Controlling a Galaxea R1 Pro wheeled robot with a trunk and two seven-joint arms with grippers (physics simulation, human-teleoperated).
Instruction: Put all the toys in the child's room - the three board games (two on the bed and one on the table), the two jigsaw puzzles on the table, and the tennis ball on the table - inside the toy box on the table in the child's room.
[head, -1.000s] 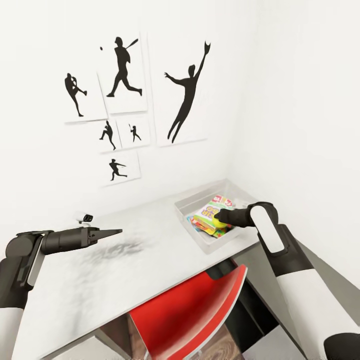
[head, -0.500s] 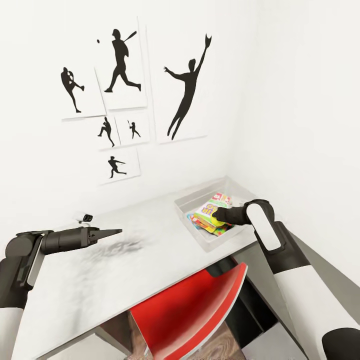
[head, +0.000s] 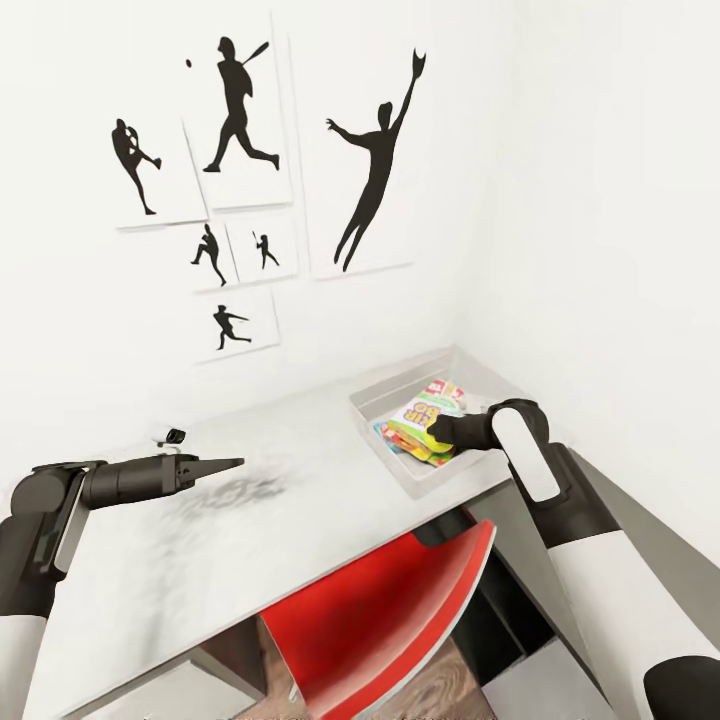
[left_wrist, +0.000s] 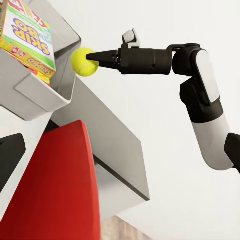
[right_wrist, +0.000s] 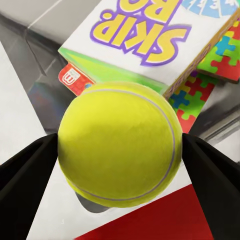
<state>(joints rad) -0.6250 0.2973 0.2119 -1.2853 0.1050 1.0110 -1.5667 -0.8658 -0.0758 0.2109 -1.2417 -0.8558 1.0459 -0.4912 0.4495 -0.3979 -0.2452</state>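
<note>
Yellow-green tennis ball (right_wrist: 120, 143) pinched above toy box (head: 372, 410) rim; SKIP-BO box (right_wrist: 150, 35) inside.

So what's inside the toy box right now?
The toy box holds the SKIP-BO box lying on a jigsaw puzzle; a red-edged box peeks out beneath. Anything lower is covered. The tennis ball is held at the rim.

Right arm (head: 600, 560): white shell on the forearm, giving way to matte black joint housings; a rounded white oblong panel is showing on the black wrist housing (left_wrist: 202, 65). Right gripper (left_wrist: 92, 56): black cylindrical body tapering to slim pointed jaws, with a small grey-white block sitting on top. Left arm (head: 40, 530): black elbow bracket, dark grey cylinder, white lower segment. Left gripper (head: 225, 465): black, tapering to a point.
</note>
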